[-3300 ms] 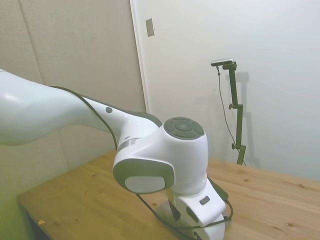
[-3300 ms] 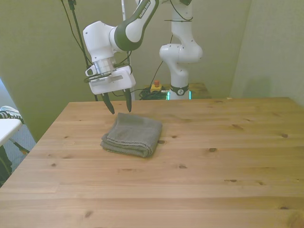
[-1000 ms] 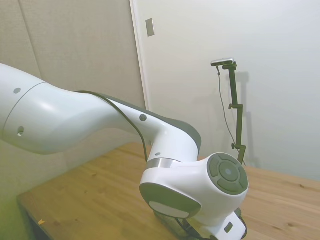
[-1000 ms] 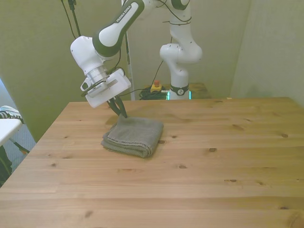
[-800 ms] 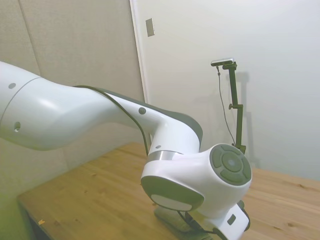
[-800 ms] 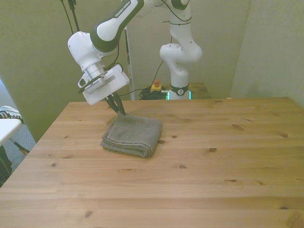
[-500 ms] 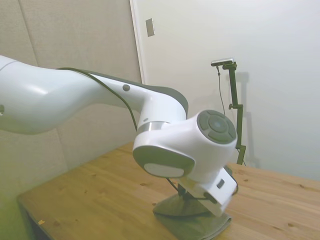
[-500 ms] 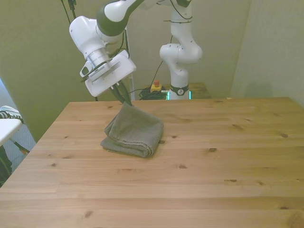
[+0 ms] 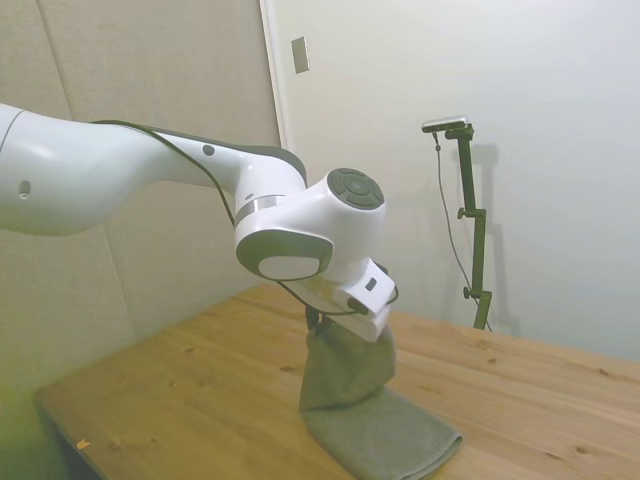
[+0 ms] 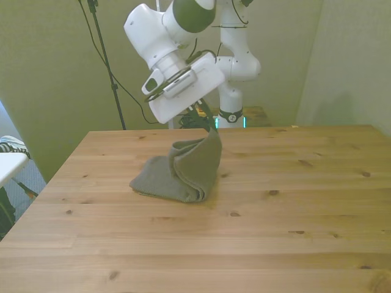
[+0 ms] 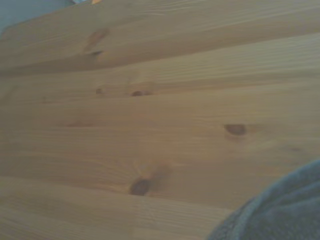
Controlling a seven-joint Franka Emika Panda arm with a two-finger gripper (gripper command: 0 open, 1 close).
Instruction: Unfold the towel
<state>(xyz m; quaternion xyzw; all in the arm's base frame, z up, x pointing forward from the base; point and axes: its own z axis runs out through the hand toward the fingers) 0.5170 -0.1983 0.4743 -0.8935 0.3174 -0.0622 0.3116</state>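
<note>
Unfold in hand: gripper, pinched closed on the top layer's corner, holds towel lifted left of frame centre on the table; next, likely carry that layer rightward and lay it flat.

A soft grey-green towel of thick looped terry cloth, matt and nubbly, hangs in limp folds above a bench of pale knotty wood, its planks smooth, lightly sheened and streaked with long grain and dark knots. Close up from the wrist, the towel shows a fuzzy pile and a rounded, rolled hem against the bench. The arm wears hard white plastic shells, glossy enough to catch the room light, with dull grey joint caps. The wall behind is flat matt paint; beside it a panel looks faintly textured, like fabric or board.
</note>
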